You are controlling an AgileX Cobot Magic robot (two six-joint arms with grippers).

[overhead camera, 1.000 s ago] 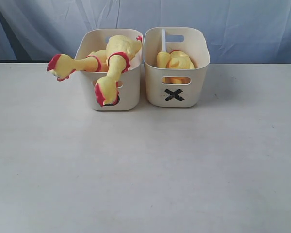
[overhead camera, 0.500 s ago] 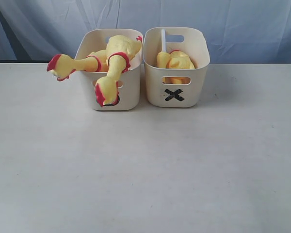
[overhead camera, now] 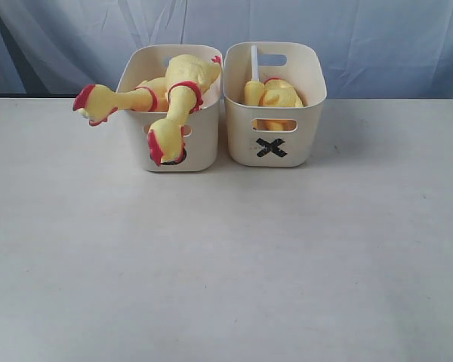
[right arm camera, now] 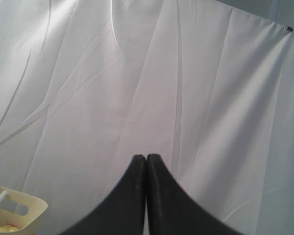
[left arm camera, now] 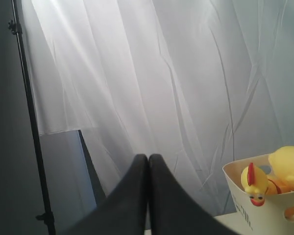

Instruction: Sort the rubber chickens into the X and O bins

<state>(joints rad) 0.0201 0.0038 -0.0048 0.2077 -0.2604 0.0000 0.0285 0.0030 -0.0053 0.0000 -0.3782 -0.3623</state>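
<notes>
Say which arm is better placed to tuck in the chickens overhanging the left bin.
Left, probably: that bin sits on its side, and its wrist view shows a chicken nearby.

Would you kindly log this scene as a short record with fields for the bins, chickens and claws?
Left bin: two large chickens, heads hanging over its edge; mark mostly hidden
X bin: smaller chickens inside, one with a white stick
Table: no chicken lying on it
Left claw: shut, empty
Right claw: shut, empty
</notes>
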